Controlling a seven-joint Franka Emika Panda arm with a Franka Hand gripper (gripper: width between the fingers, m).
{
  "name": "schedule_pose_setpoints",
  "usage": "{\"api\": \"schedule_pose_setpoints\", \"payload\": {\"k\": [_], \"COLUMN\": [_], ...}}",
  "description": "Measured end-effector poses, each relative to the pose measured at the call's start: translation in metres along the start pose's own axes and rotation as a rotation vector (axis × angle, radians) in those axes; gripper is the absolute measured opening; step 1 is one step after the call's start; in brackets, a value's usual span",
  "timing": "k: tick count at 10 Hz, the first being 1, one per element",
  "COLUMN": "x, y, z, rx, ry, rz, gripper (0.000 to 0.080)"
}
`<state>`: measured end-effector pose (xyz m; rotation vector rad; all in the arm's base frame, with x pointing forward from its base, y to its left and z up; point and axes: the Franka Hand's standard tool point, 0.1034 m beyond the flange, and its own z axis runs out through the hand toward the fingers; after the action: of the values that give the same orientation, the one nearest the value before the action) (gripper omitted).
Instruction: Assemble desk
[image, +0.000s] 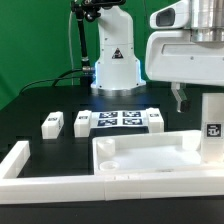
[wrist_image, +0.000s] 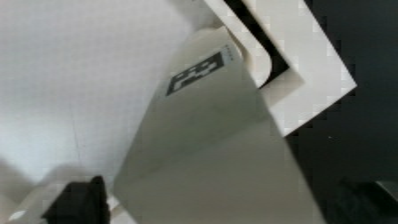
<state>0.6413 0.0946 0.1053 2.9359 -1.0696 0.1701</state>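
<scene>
Pointing straight down, arm (image: 188, 48) w/ jaws apart round leg (image: 212, 128).

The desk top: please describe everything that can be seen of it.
The desk top is a wide white rectangular tray, plastic by its look, with a raised rim and a round socket in a corner. It lies flat, hollow side up, on the black table, in front of the marker board. One tagged white leg stands upright in its corner at the exterior view's right.
</scene>
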Motion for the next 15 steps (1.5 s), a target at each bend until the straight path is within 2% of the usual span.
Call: {"api": "schedule_pose_setpoints", "payload": {"k": [1,2,3,4,6,11,12,13,14,15], "x": [0.001,0.008,0.012,0.012,0.01,0.01,0.012,0.006,-0.005,-0.013], "y": [-0.001,-0.003,-0.004,-0.003,-0.002,-0.002,-0.002,0.002,0.009,0.014], "z": [-0.002,-0.018,-0.036,-0.038,-0.032,-0.032,-0.04,-0.053,-0.061,-0.062], "rx": [0.004,0.03,0.044,0.041,0.035,0.036,0.051,0.067,0.078,0.077], "ry": [-0.001,0.0,-0.001,-0.007,-0.01,-0.01,-0.01,-0.01,-0.004,-0.005], "rz": [-0.005,-0.021,-0.027,-0.024,-0.026,-0.027,-0.063,-0.068,-0.148,-0.215], "gripper": [0.0644,0.0649,0.0649,0.0649,0.0649,0.0649,0.0649,0.0649,0.0649,0.0649]}}
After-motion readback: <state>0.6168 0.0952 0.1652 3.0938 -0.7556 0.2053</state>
